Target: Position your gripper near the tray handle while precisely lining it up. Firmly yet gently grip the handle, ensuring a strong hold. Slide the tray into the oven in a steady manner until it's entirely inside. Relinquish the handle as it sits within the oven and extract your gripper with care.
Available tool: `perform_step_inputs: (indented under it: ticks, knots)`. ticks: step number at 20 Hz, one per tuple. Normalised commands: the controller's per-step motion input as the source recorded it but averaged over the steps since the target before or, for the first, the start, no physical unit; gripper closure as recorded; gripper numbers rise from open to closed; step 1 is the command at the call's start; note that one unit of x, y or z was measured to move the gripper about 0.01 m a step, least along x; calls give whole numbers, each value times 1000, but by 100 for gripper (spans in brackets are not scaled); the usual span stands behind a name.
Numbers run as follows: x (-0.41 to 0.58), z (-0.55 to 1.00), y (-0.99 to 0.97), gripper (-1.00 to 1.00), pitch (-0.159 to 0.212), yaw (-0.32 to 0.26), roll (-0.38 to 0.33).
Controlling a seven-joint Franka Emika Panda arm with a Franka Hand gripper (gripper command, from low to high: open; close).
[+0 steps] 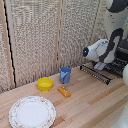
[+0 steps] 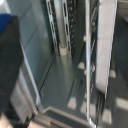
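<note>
The black wire tray [image 1: 114, 68] sticks out of the dark oven [image 1: 123, 50] at the exterior view's right edge. Its handle [image 1: 93, 74] is the thin front bar facing the table. My gripper [image 1: 101, 65] hangs just above the tray, mostly hidden under the white wrist. In the wrist view one dark finger [image 2: 7, 60] with a blue tip lies blurred at the picture's edge, with nothing held against it. That view looks into the oven's metal inside [image 2: 55, 75], with slotted side rails [image 2: 60, 25] and a thin bright bar [image 2: 89, 65] running across it.
On the wooden table [image 1: 85, 102] stand a blue cup [image 1: 65, 75], a yellow bowl [image 1: 45, 83], a small orange object [image 1: 64, 91] and a round patterned plate [image 1: 32, 111]. A woven screen [image 1: 35, 35] closes the back.
</note>
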Motion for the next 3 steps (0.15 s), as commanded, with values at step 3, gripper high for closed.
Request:
perform_step_inputs:
  ticks: [3]
  knots:
    - [252,595,23,-100,0,-6,27]
